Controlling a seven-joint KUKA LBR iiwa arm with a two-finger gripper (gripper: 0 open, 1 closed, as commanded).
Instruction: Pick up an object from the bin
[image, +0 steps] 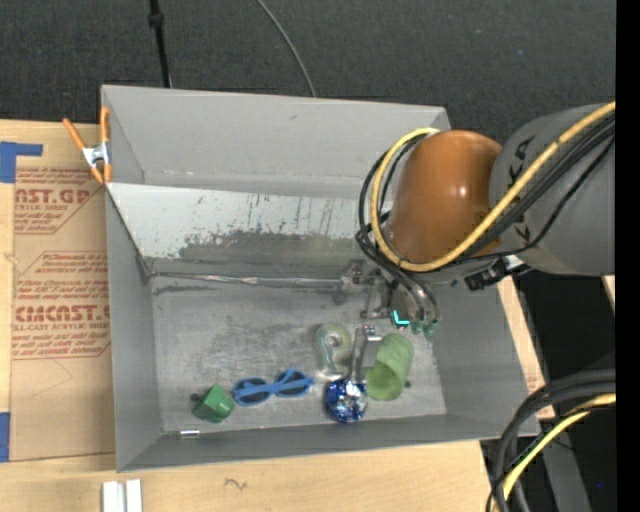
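My gripper (366, 342) hangs low over the front right part of the bin floor. It stands between a clear glass-like cup (330, 345) on its left and a pale green plastic cup (390, 368) lying tilted on its right. Just in front of it, against the front wall, rests a shiny blue ball (345, 401). I see nothing held by the gripper.
A pair of blue toy glasses (272, 387) and a small green block (213, 402) lie along the front wall to the left. The arm's orange dome and yellow cables hang over the bin's right side.
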